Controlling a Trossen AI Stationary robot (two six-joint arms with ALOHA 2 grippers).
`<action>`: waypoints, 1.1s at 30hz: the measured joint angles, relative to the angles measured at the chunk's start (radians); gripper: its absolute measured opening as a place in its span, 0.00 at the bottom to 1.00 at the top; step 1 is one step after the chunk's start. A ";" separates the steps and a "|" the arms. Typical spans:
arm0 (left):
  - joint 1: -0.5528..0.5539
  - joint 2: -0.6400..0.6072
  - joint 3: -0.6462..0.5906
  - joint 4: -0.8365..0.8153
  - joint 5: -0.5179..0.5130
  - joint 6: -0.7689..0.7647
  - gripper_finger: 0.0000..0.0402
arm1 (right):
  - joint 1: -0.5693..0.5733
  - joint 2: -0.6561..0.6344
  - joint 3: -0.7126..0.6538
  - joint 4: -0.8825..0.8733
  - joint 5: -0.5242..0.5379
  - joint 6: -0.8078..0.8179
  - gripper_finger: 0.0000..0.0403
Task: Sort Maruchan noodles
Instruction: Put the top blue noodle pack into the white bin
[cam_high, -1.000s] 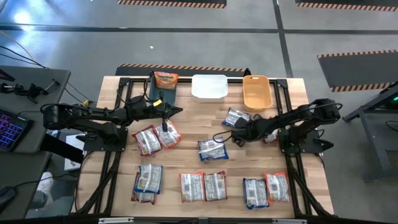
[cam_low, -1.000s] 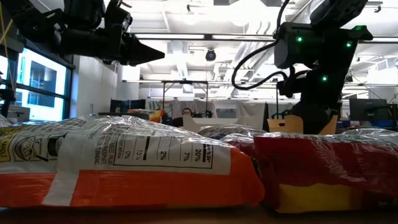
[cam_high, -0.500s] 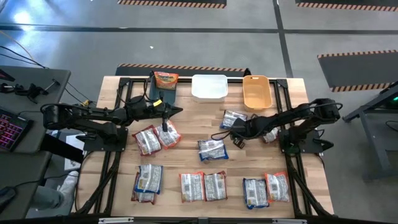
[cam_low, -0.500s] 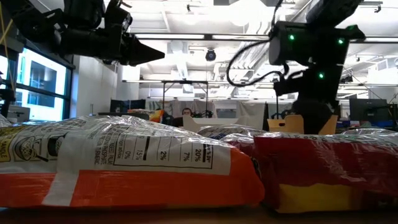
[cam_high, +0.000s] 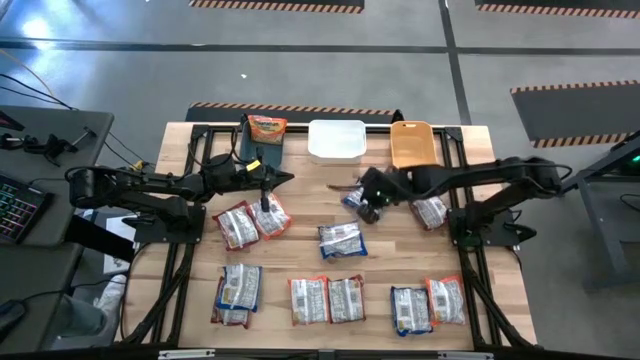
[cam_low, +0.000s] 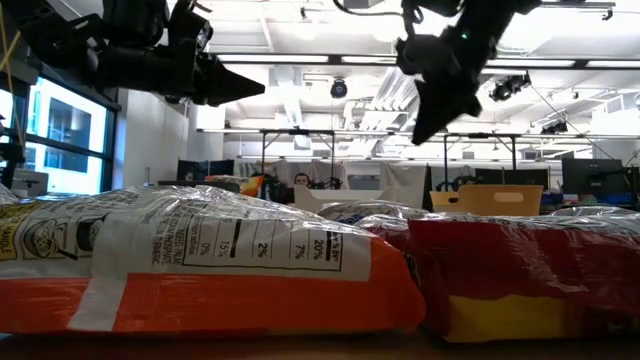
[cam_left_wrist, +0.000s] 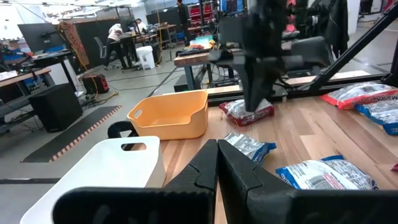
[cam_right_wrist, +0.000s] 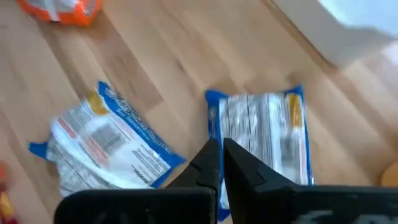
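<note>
Several Maruchan noodle packets lie flat on the wooden table, among them a blue one (cam_high: 342, 240), a red one (cam_high: 430, 212) and a pair (cam_high: 255, 220) near the left arm. One orange packet (cam_high: 266, 127) sits in the teal bin. My right gripper (cam_high: 366, 197) is shut and empty. It hangs well above the table in the low view (cam_low: 428, 120), over another blue packet (cam_right_wrist: 267, 134) lying back-up. My left gripper (cam_high: 287, 178) is shut, empty and raised (cam_low: 255, 90), just beyond the pair.
A teal bin (cam_high: 250, 148), a white bin (cam_high: 336, 140) and an orange bin (cam_high: 412, 147) stand in a row along the far edge. More packets (cam_high: 330, 298) line the near edge. Bare wood shows in the table's middle. People are at desks in the room behind.
My right gripper has risen from low over the table and swung toward the left and far side, from beside the red packet to above the blue packet near the white bin. The left arm has kept still.
</note>
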 joint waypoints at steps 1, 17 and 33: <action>-0.003 0.000 0.000 -0.001 0.000 0.000 0.00 | -0.005 0.000 0.006 -0.001 -0.006 -0.033 0.00; -0.016 0.000 0.000 0.003 0.000 0.012 0.00 | 0.235 0.003 -0.288 0.112 0.266 -0.425 0.51; -0.016 0.000 0.000 0.004 0.000 0.012 0.00 | 0.256 0.192 -0.219 0.123 0.282 -0.067 0.61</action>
